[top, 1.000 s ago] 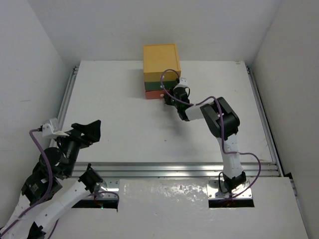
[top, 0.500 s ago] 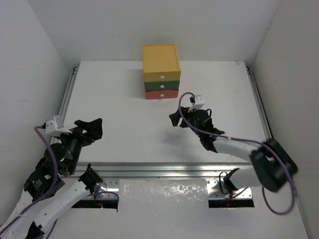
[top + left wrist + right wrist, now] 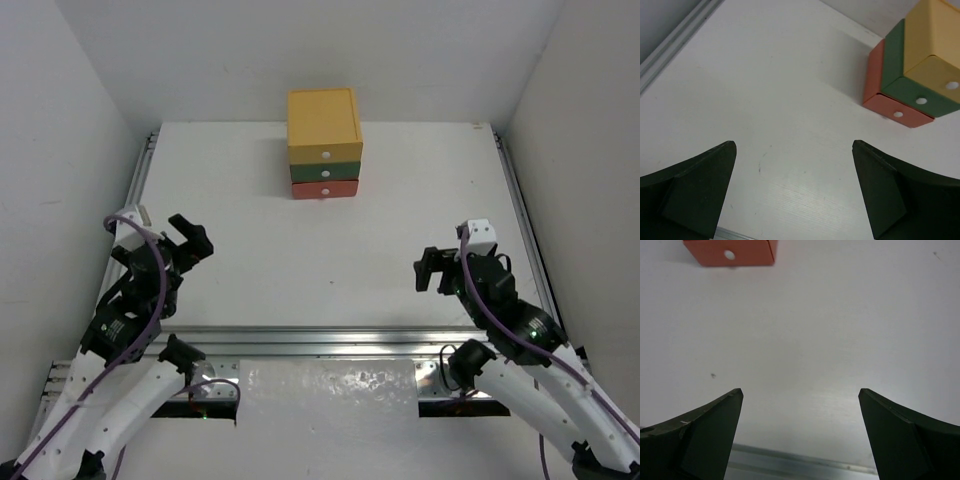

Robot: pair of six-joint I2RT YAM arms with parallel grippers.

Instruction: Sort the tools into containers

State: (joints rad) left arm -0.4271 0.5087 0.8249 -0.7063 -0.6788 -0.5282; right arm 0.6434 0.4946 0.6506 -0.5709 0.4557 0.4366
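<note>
While both arms are hovering low in the overhead frame, the left gripper point(image 3: 192, 238) is sitting at lower left and the right gripper point(image 3: 432, 272) at lower right, each well apart from the chest point(image 3: 323, 120) at upper centre. Both wrist views are showing the jaws spread wide with nothing between them, only bare white table point(image 3: 250, 200) beneath. The yellow drawer point(image 3: 306, 155), green drawer point(image 3: 306, 173) and red drawer point(image 3: 306, 189) are facing the arms and are looking pushed in. No tools are showing anywhere on the surface, so I am judging them to be lying inside the drawers and the sorting to be at or near its end, though the closed fronts are hiding the contents. Risks from here are looking small. A drawer not fully seated could be catching a finger if an arm is reaching in again. The chest, likely light, could be sliding toward the top of the frame if a front is being pushed rather than pinched. A mis-sorted tool would be going unnoticed, since nothing is revealing what each drawer is holding.
</note>
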